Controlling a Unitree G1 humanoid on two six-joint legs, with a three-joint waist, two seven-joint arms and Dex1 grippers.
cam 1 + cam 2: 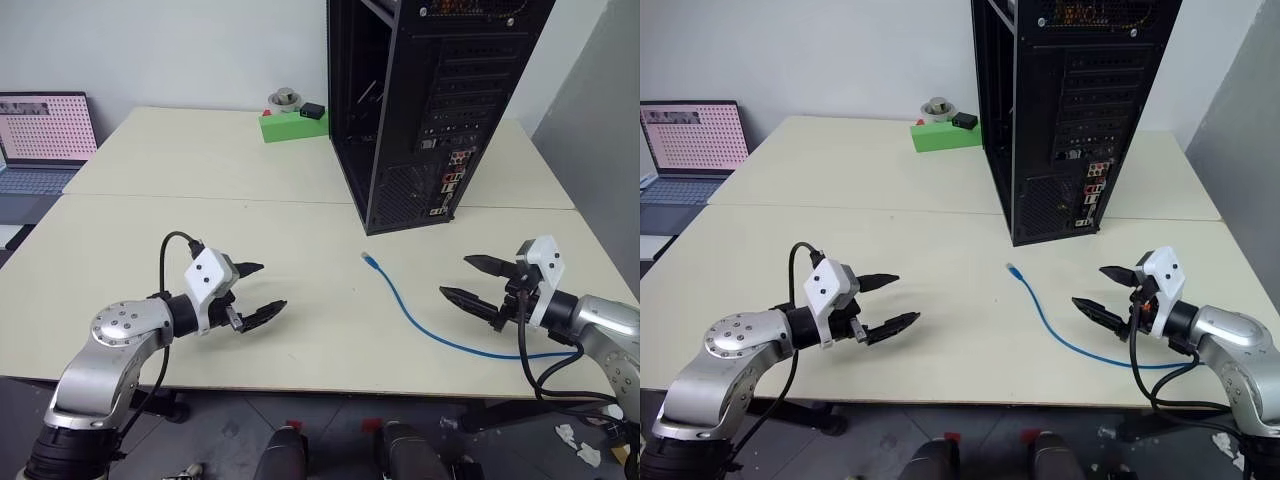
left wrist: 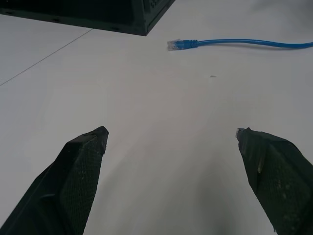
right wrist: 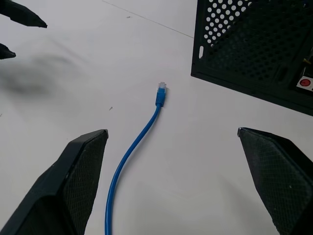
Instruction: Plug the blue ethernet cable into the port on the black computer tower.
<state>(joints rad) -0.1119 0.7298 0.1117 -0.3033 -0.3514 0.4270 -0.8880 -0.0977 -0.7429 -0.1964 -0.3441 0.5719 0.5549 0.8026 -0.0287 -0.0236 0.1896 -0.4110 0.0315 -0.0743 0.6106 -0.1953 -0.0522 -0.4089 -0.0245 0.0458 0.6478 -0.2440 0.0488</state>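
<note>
The cream table (image 1: 200,200) carries the whole scene; a seam runs across it between a near and a far section. The black computer tower (image 1: 420,100) stands upright on the far section, right of centre, its rear panel facing the robot, with horizontal slot covers above and a strip of coloured connectors low down. The port (image 1: 452,182) sits somewhere in that strip; which socket exactly cannot be told.

At the far left edge of the scene a laptop (image 1: 42,140) stands open, its screen lit. Behind the tower's left side a green box (image 1: 293,125) rests on the table, with a small black item and a round grey object on top.

The left gripper (image 1: 255,291) hovers above the near left of the table, jaws spread wide, holding nothing. The right gripper (image 1: 472,281) hovers at the near right, jaws likewise wide apart and empty.

The blue ethernet cable (image 1: 420,325) lies flat on the table between the grippers, nearer the right one, touching neither. Its clear plug (image 1: 368,259) rests in front of the tower, apart from it, and the cord curves away toward the right arm.
</note>
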